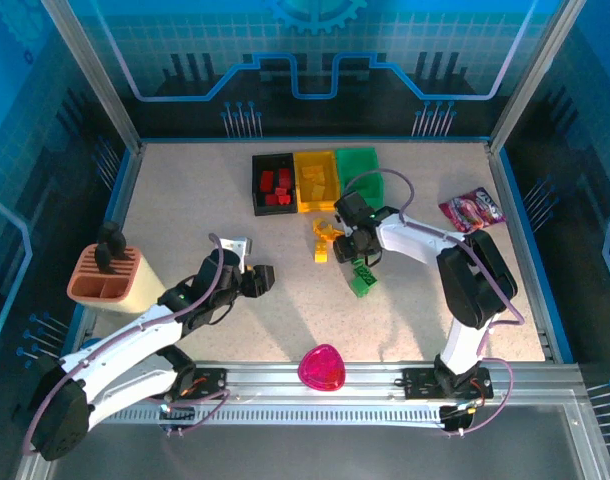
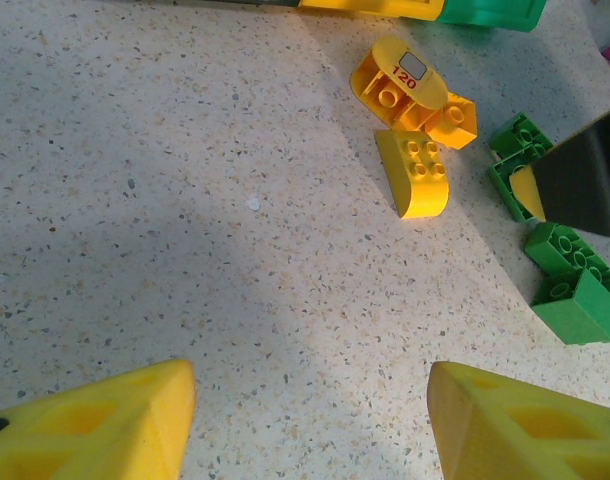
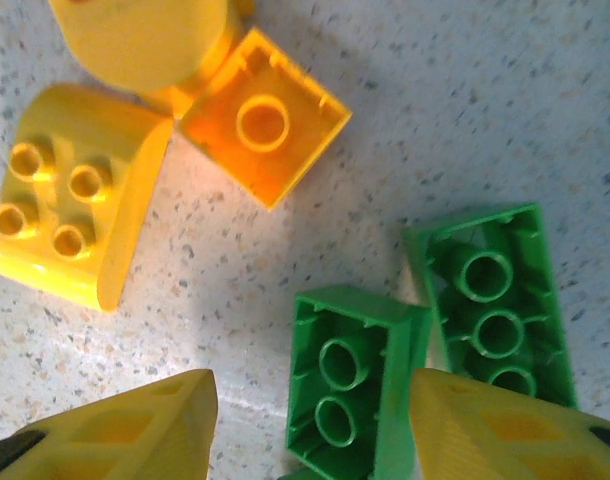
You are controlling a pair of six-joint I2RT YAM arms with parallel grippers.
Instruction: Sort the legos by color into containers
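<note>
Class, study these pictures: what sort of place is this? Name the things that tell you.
Probably a robot test cell in a lab or demo booth: two robot arms bolted to a rail at the table's edge, framed panels walling it in, and bins with toy bricks.

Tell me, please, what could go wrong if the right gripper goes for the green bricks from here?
1. The right gripper straddles one upturned green brick, but one finger sits right against the second green brick; closing could wedge or drag both.
2. The straddled brick lies off-centre between the jaws, so it may twist on closing.
3. The yellow bricks lie close by and might be knocked.
</note>
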